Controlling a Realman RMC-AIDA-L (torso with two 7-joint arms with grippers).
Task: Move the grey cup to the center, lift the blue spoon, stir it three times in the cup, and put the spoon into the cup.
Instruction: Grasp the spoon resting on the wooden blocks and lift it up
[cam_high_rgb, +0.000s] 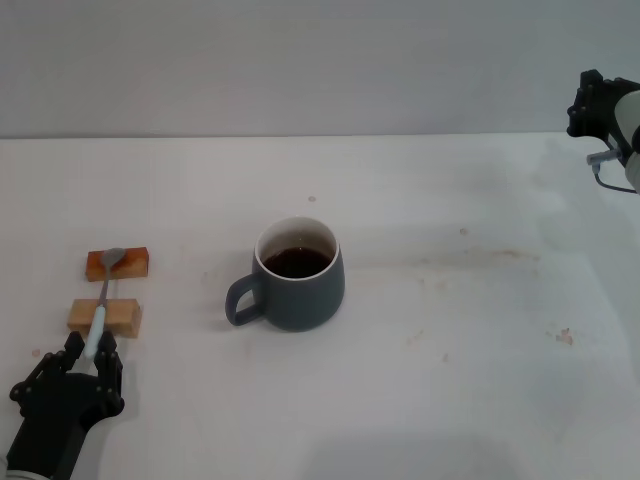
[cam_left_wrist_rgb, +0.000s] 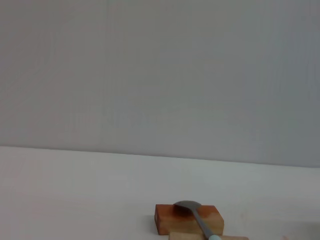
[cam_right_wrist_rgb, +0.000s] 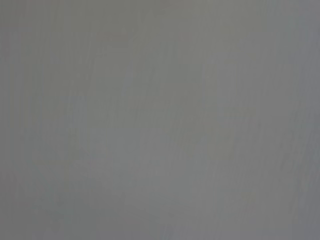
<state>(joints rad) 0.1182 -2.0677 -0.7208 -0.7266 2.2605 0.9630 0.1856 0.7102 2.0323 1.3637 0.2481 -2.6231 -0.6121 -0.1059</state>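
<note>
Head view is showing the cup (cam_high_rgb: 298, 275) sitting mid-table; the left gripper (cam_high_rgb: 92, 352) is straddling the spoon (cam_high_rgb: 102, 300) handle on two blocks (cam_high_rgb: 105, 316), apparently unclosed. Closing and lifting comes next.

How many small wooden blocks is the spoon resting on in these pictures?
2. The reddish-brown block lies under the blue spoon's bowl; the pale block lies under its handle, nearer the left gripper. None seem hidden.
</note>
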